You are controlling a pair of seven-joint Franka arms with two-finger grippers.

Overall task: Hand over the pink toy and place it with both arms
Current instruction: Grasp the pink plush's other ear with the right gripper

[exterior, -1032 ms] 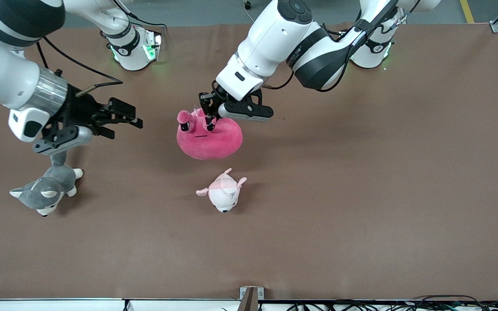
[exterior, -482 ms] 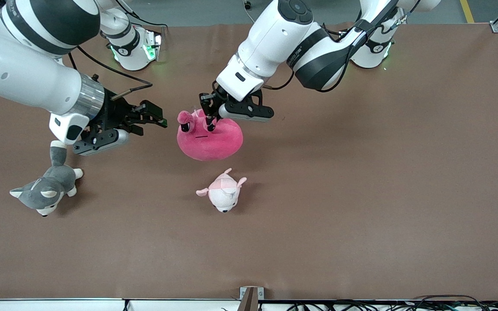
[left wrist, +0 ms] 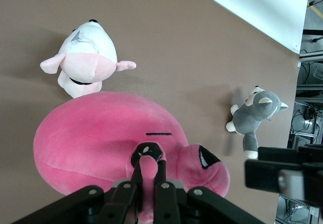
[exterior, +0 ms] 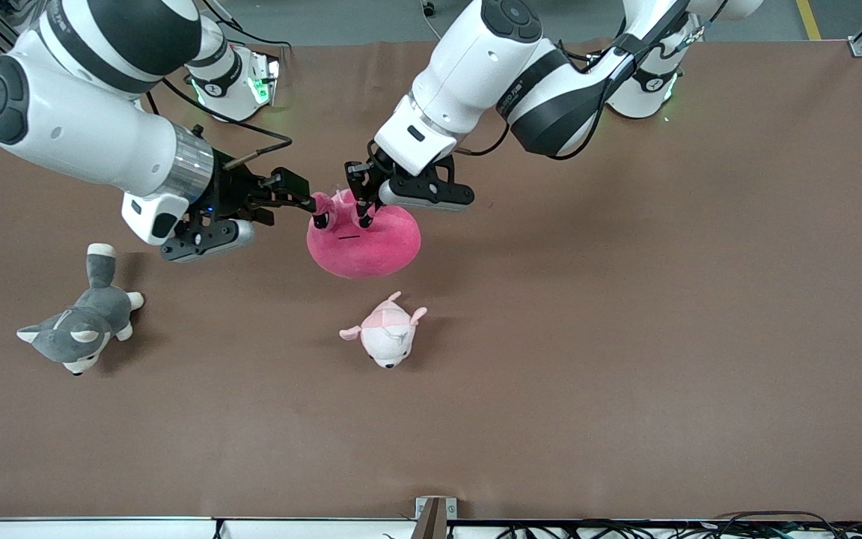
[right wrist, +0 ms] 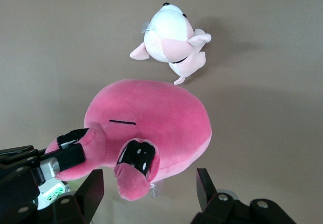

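The pink toy (exterior: 364, 243) is a round magenta plush with two stalks that end in black eyes. My left gripper (exterior: 362, 213) is shut on one stalk and holds the toy at the middle of the table. The left wrist view shows the toy (left wrist: 101, 138) and the stalk pinched in the left gripper (left wrist: 149, 166). My right gripper (exterior: 307, 203) is open at the toy's other stalk, on the side toward the right arm's end. In the right wrist view that stalk hangs between the open fingers of the right gripper (right wrist: 149, 188), under the toy's body (right wrist: 151, 115).
A small pale pink-and-white plush (exterior: 386, 337) lies nearer the front camera than the toy; it also shows in both wrist views (left wrist: 83, 57) (right wrist: 171, 45). A grey-and-white husky plush (exterior: 79, 329) lies toward the right arm's end (left wrist: 252, 118).
My right gripper has moved from above the husky to the pink toy's free eye stalk, still open. The left gripper and the toy have not moved.
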